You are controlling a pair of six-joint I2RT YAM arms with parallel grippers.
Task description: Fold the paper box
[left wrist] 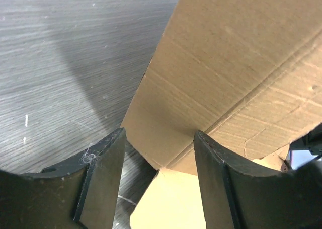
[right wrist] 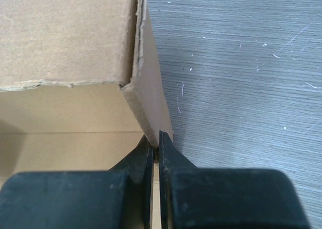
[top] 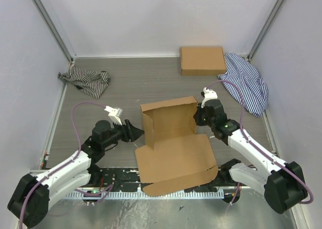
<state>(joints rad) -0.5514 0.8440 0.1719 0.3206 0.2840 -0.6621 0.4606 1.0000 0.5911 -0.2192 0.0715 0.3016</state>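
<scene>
The paper box (top: 176, 158) sits mid-table (top: 126, 83), close to the arm bases, and I'd call it half folded. The back and side walls stand up, and the big lid panel lies flat toward the near edge. The right gripper (top: 198, 119) is pinched tight on the right side wall. The left gripper (top: 135, 132) hangs partly open at the left wall's corner. Next, I'd guess, the left needs to clamp that wall and square it up.

No readable text, labels or numbers appear on anything in view.
</scene>
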